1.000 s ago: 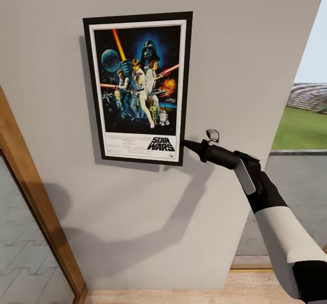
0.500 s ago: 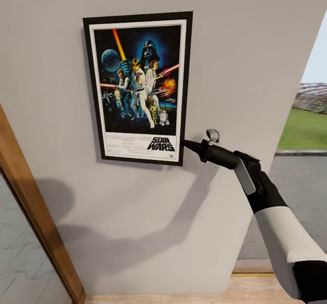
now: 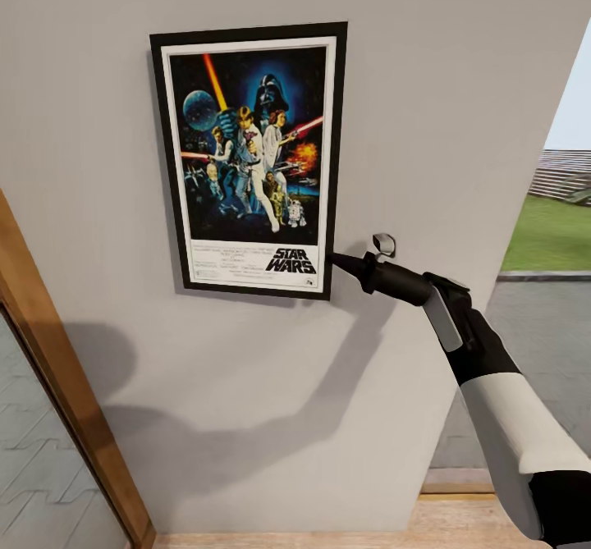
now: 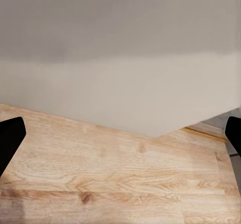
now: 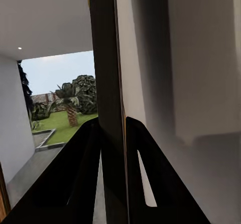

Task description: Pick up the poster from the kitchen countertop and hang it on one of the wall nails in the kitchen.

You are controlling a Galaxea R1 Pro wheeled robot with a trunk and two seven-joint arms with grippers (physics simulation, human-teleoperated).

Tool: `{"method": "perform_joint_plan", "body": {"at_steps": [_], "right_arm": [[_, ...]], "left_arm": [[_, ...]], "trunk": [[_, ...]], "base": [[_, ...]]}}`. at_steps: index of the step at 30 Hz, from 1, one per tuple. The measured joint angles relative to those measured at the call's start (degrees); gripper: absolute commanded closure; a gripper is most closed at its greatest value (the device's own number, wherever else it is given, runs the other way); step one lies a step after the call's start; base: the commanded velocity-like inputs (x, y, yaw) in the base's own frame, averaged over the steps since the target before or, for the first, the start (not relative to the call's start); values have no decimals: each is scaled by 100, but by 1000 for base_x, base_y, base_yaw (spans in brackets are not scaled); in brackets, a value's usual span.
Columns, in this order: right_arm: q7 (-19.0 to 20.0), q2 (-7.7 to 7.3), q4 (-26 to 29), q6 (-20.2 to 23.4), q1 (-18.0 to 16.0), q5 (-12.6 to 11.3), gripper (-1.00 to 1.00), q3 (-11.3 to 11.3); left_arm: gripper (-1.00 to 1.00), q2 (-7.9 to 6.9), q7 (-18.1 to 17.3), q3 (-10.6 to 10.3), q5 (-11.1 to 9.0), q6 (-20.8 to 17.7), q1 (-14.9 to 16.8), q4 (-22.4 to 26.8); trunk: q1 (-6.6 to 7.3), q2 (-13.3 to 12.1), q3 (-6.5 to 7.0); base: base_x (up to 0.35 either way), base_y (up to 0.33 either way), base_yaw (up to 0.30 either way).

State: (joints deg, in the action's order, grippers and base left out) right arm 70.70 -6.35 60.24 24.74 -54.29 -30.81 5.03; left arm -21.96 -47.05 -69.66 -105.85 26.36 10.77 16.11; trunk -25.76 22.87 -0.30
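The poster (image 3: 249, 159) is held just off the grey wall (image 3: 427, 81). The right end effector (image 3: 335, 259) pinches its bottom right corner, fingers (image 5: 88, 174) squeezed on the frame edge. The left end effector (image 4: 120, 133) is spread wide over the wooden floor (image 4: 115, 174).

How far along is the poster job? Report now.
Done: the poster is off the countertop and up close to the wall. In hand: the right claw grips its lower right edge, fingers closed on the frame. Left: release and withdraw. Whether it sits on a nail cannot be seen.
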Motion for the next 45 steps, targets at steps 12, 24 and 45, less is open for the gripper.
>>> {"method": "perform_joint_plan", "body": {"at_steps": [12, 24, 45], "right_arm": [[0, 0, 0, 0, 0, 0, 100, 0], [3, 0, 7, 19, 1, -3, -100, -6], [1, -93, 9, 12, 5, -8, -100, -2]], "left_arm": [[-100, 0, 0, 0, 0, 0, 0, 0], [-100, -15, 6, -7, 1, 0, 0, 0], [-100, -14, 7, -8, 3, 1, 0, 0]], "trunk": [[0, 0, 0], [0, 0, 0], [-1, 1, 0]], "base": [[8, 0, 0], [18, 0, 0], [-109, 0, 0]]}}
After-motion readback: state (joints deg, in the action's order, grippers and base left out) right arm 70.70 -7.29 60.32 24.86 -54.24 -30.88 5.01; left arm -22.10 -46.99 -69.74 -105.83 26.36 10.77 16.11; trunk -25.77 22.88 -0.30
